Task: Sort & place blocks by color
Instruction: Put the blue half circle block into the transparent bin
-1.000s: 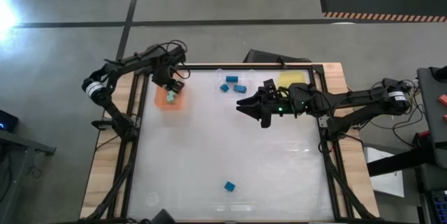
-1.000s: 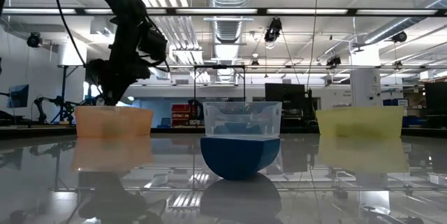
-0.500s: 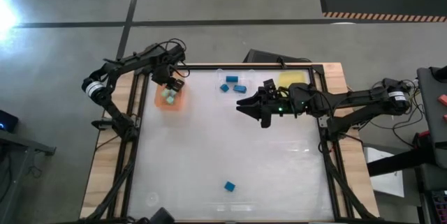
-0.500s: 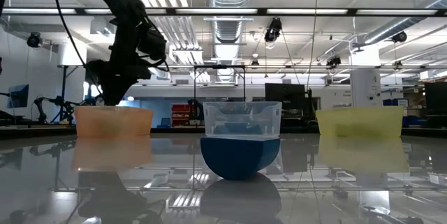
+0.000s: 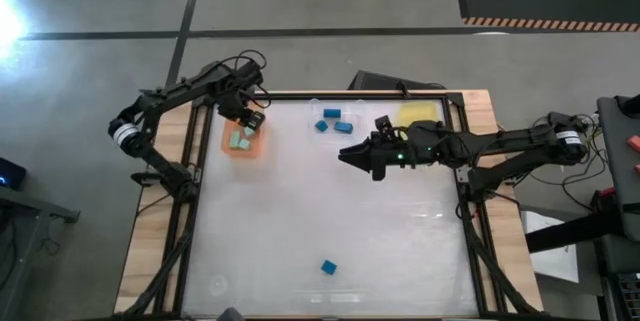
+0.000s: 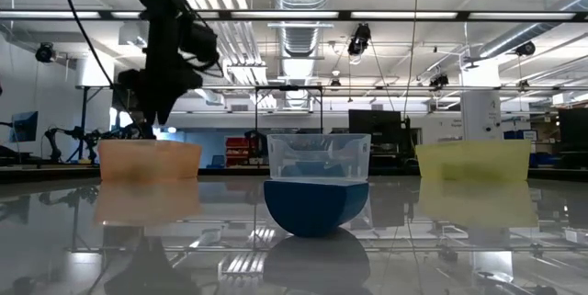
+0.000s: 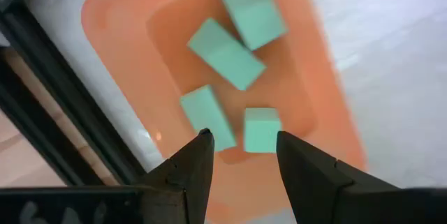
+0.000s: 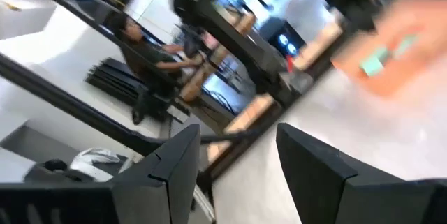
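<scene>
Blocks are lying in three places on the white counter (image 5: pixel 330 211), seen from above. Going from the biggest thing down: the counter is carrying three trays along its 12 o'clock edge. The orange tray (image 5: pixel 241 140) is sitting toward 10 o'clock, the clear tray (image 5: pixel 333 119) near 12 o'clock, and the yellow tray (image 5: pixel 421 113) toward 1 o'clock.

The left arm is reaching in from 9 o'clock, and the left claw (image 5: pixel 250 119) is hanging just over the far end of the orange tray; its fingers are standing a little apart with nothing between them, as the left wrist view shows. The right arm is stretching in from 3 o'clock, with the right claw (image 5: pixel 352 155) hovering above the counter's middle, below the clear tray; its fingers are parted and holding nothing.

Four pale teal blocks (image 7: pixel 225 54) are resting inside the orange tray, close together, two of them touching. Three darker blue blocks (image 5: pixel 333 120) are sitting in the clear tray. One lone blue block (image 5: pixel 328 267) is lying on the bare counter toward 6 o'clock, well apart from every tray and from both claws; in the low view it is showing as a blue shape (image 6: pixel 315 205) right in front of the clear tray.
</scene>
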Available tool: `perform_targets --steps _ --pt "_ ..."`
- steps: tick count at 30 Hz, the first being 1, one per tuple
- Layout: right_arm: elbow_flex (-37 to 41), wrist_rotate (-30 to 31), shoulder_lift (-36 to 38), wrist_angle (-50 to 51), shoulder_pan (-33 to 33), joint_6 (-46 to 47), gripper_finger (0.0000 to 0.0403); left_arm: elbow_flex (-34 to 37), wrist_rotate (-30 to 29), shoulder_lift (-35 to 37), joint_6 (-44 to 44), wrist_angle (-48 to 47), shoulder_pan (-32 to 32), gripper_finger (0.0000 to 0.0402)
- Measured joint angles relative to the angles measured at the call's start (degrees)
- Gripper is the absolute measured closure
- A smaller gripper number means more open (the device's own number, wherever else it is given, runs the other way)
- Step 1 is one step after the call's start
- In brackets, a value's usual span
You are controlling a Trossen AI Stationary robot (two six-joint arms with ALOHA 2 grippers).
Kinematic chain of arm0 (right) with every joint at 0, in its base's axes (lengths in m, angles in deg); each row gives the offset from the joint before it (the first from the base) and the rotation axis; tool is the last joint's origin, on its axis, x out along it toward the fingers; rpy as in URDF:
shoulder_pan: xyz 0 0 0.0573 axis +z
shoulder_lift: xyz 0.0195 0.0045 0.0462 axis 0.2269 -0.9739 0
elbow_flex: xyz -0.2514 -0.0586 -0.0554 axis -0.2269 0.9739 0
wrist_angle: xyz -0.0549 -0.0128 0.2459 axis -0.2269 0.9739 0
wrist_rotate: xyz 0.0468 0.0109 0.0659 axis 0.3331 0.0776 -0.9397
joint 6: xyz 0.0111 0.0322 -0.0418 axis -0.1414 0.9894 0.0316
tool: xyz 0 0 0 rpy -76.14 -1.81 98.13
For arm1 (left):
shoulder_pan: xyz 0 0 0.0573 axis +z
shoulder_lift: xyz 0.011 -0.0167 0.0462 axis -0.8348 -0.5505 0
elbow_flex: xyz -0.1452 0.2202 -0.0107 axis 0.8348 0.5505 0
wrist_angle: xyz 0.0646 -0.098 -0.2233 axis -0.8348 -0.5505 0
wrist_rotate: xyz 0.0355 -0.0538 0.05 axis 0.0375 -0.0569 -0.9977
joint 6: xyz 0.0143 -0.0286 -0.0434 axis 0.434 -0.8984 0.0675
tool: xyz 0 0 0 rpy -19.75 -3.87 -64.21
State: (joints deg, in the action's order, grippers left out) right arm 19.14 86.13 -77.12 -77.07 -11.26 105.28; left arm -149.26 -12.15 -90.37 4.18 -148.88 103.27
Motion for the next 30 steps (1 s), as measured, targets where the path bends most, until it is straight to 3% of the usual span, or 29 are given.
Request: perform_targets --steps 7,15,25,30 --pt "0.02 -0.40 -0.39 8.74 2.96 7.30 0.0223 0.22 1.00 9.39 -4.25 3.19 -7.50 0.0260" --pt "0.02 -0.34 -3.45 9.41 8.47 13.72 0.0223 0.22 0.62 19.14 -11.01 15.71 -19.56 0.0260" --pt "-0.30 -0.01 -10.61 10.23 16.26 23.62 0.0223 0.26 -1.96 23.39 -13.58 24.95 -28.63 0.0260" --pt "-7.41 0.00 -16.21 24.36 18.78 21.82 0.0223 0.28 -1.98 23.68 -13.56 26.63 -31.07 0.0260"
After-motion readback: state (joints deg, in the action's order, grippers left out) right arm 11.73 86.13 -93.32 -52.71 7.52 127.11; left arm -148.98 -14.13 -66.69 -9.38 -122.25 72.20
